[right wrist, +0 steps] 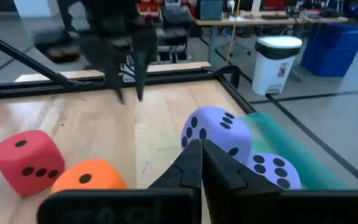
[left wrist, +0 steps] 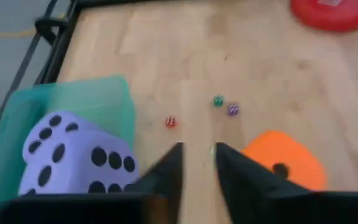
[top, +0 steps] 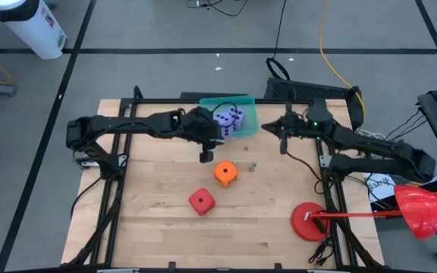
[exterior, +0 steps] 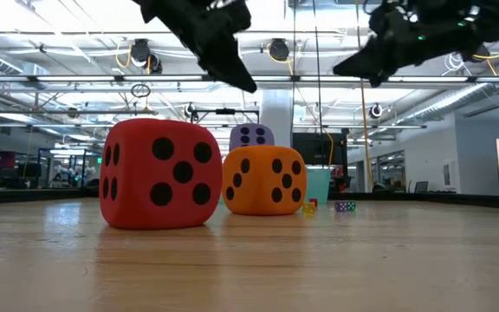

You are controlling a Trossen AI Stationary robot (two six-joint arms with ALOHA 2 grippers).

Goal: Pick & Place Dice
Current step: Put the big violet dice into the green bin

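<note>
Left gripper (top: 205,157): raised over the middle of the table, just left of the orange die; fingers (left wrist: 166,171) narrowly parted with a thin gap, nothing between them, touching nothing.

Right gripper (top: 282,130): raised over the far right part of the table, just right of the green tray; fingers (right wrist: 219,171) pressed together, holding nothing.

Green tray (top: 247,102): shallow tub at the far edge of the table, centre. Contents: two purple dice (top: 227,120) with dark pips, lying side by side and touching.

Orange die (top: 224,173): on the bare wood near the table's middle, on the near side of the tray and apart from it.

Red die (top: 201,201): on the wood nearer and slightly left of the orange die, close to it but not touching.

Small dice (left wrist: 218,101): four tiny cubes, red, green, purple and yellow, loose on the wood to the right of the orange die.

Red disc (top: 309,221): flat on the table's near right corner, well apart from the dice.

Table (top: 150,227): pale wooden top in a black frame; open wood across the near left and along the near edge.
</note>
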